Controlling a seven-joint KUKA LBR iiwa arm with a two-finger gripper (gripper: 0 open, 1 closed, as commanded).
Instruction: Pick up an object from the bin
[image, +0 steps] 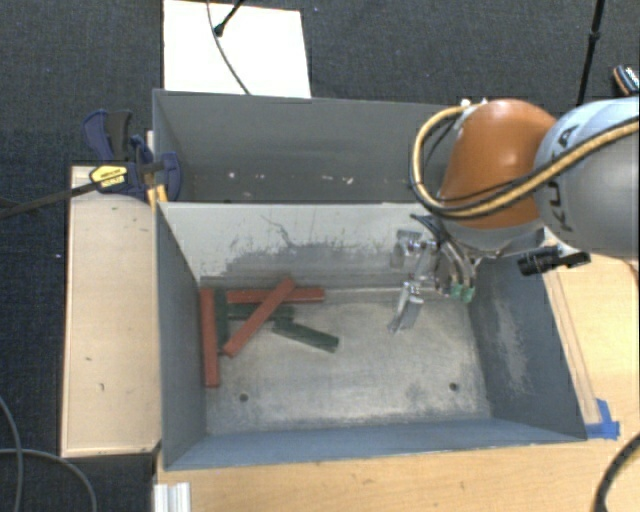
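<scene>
Hanging down over the right-centre part of the grey bin (300, 150), the gripper (404, 316) is sitting above a bare, scuffed patch of floor not far from the back wall. Honestly I can't tell from this angle whether it's open or clamped shut, since the metal is blending into the grey behind it. Above it the arm's orange cover (495, 160) is bulging in from the right, with a yellow-and-black cable (428, 150) looping around it.

Everything worth grabbing is lying at the left end of the bin, well apart from the gripper. It's a small pile of flat sticks. One reddish-brown stick (210, 340) is running along the foot of the left wall. A second reddish-brown one (310, 296) is lying parallel to the back wall. A third reddish-brown stick (255, 320) is crossing diagonally over the top of the pile. Two dark green sticks are poking out from under that diagonal one: a short one (282, 313) tucked just below the back stick, and a longer one (312, 338) angling out toward the middle of the bin. That longer green one is the piece lying nearest the gripper.
</scene>
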